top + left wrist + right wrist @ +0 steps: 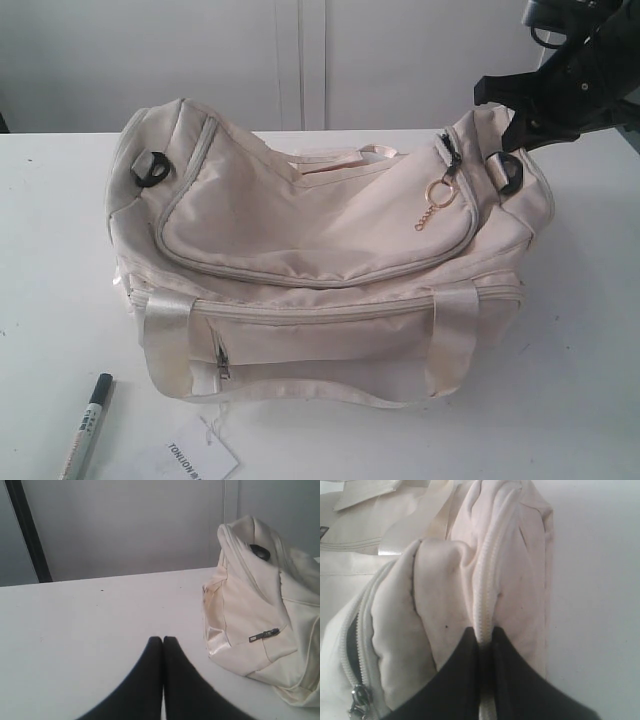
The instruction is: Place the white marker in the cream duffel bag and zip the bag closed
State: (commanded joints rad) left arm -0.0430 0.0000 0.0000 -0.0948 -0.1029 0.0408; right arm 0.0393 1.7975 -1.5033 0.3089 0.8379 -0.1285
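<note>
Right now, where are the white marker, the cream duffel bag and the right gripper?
white marker (86,428): exterior view, on the printed barrel.
cream duffel bag (300,225): exterior view, on the top flap.
right gripper (485,636): right wrist view, between the fingertips pinching the bag's zip.

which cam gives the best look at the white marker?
Exterior view: the white marker lies on the table in front of the cream duffel bag, with its dark cap visible and its lower end cut off by the frame edge. Neither wrist view shows it.
</note>
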